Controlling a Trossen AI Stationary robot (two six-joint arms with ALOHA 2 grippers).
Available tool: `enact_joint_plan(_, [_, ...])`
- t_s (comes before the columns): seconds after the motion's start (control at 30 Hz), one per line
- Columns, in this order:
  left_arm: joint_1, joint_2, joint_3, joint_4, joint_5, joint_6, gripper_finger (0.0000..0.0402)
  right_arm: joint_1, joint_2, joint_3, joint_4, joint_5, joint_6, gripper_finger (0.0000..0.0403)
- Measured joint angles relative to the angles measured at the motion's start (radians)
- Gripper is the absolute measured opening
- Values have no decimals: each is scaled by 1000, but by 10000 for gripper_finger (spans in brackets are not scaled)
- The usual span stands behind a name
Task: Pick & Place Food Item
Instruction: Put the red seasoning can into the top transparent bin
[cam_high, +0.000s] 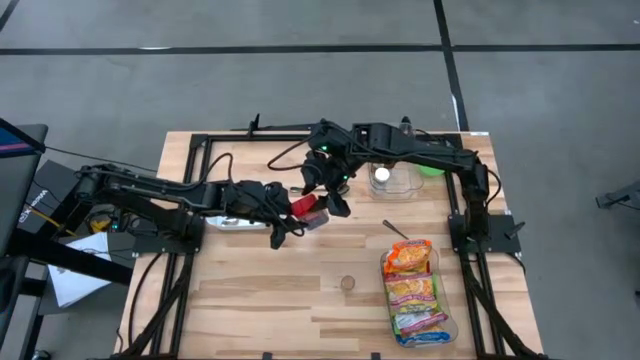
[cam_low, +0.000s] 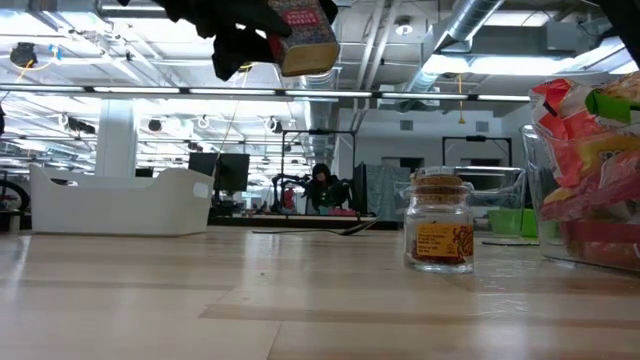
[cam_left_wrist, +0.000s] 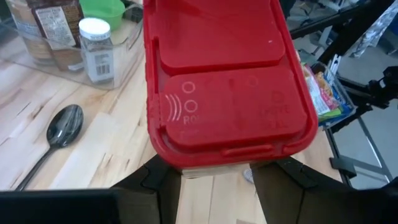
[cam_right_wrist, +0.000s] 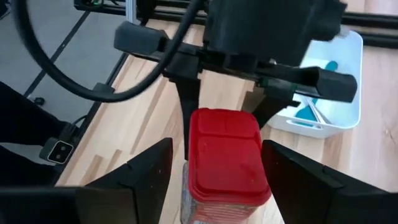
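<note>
A spice container with a red flip lid (cam_left_wrist: 224, 81) hangs above the middle of the table, held by my left gripper (cam_left_wrist: 214, 180), which reaches in from the table's left (cam_high: 293, 217). In the low view the container (cam_low: 305, 35) is high above the tabletop. My right gripper (cam_right_wrist: 216, 148) comes from the far right (cam_high: 335, 195) and stands open. Its two fingers flank the red lid (cam_right_wrist: 224, 155), with a gap showing on each side. My left gripper pinches the container's body just under the red lid (cam_left_wrist: 211, 175) between its two fingers (cam_left_wrist: 155, 186), one on each of two opposite sides. The fingers come from the table's left, slanting a little downward. The container is lifted clear of the table and tilted.
A clear bin with jars (cam_high: 395, 180) and a green bowl (cam_high: 430, 170) stand at the far right. A spoon (cam_high: 395, 230) lies before them. Snack packets in a clear tub (cam_high: 415, 290) sit near right, a small corked jar (cam_low: 440, 230) mid-table, and a white tray (cam_low: 120, 205) at the left.
</note>
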Motion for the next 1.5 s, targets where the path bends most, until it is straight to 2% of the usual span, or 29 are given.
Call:
enact_joint_plan(0.23, [-7, 2, -2, 4, 1, -4, 154, 10, 51, 1, -2, 16, 16, 241])
enact_joint_plan(0.8, [-27, -2, 2, 23, -16, -11, 154, 17, 70, -3, -55, 40, -4, 240])
enact_joint_plan(0.9, [-26, -2, 2, 19, -16, -11, 154, 16, 70, -3, -59, 39, -16, 229])
enact_joint_plan(1.03, [-27, -2, 2, 15, -23, -9, 154, 16, 70, -3, -57, 31, -21, 192])
enact_joint_plan(1.33, [-27, -2, 2, 6, -31, -21, 154, 16, 70, -3, -54, 26, -15, 192])
enact_joint_plan(1.4, [-27, -4, 3, -18, -60, -41, 183, 15, 70, -3, -51, 30, -15, 192])
enact_joint_plan(1.5, [-27, -9, 0, -116, -78, -47, 273, -1, 54, -3, -74, 33, 1, 192])
